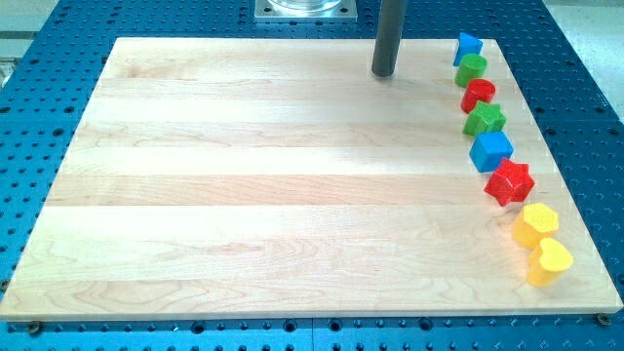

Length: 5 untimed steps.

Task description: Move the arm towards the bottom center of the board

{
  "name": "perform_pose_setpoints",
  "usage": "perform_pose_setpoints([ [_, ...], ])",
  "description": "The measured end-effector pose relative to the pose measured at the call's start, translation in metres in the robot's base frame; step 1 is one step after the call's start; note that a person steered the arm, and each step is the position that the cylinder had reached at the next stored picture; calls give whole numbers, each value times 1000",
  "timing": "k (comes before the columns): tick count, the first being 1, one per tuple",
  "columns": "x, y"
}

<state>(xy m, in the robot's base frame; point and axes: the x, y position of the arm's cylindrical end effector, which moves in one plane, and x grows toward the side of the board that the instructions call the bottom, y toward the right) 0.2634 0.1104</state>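
A: So, where does my tip sit?

B: Near the top edge of the wooden board, right of its middle and well apart from every block. The board's bottom centre lies far below it, toward the view's bottom.

A: And the jaws?

B: The arm ends in a plain dark rod, smooth and round, with nothing that opens or closes.

A: The blocks?

B: All eight curve down the board's right edge. From the top: a blue triangular block, a green round block touching it, a red round block, a green star block, a blue cube, a red star block, a yellow hexagonal block and a yellow heart block nearest the board's bottom right corner.

A: Surfaces?

B: Pale wood with grain running across, in broad planks. The blocks look like glossy plastic. The board lies on a blue perforated counter, with a metal base just above the board's top edge.
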Motion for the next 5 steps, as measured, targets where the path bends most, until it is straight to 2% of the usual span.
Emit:
perform_pose_setpoints([
  [4, 10, -2],
  [5, 62, -6],
])
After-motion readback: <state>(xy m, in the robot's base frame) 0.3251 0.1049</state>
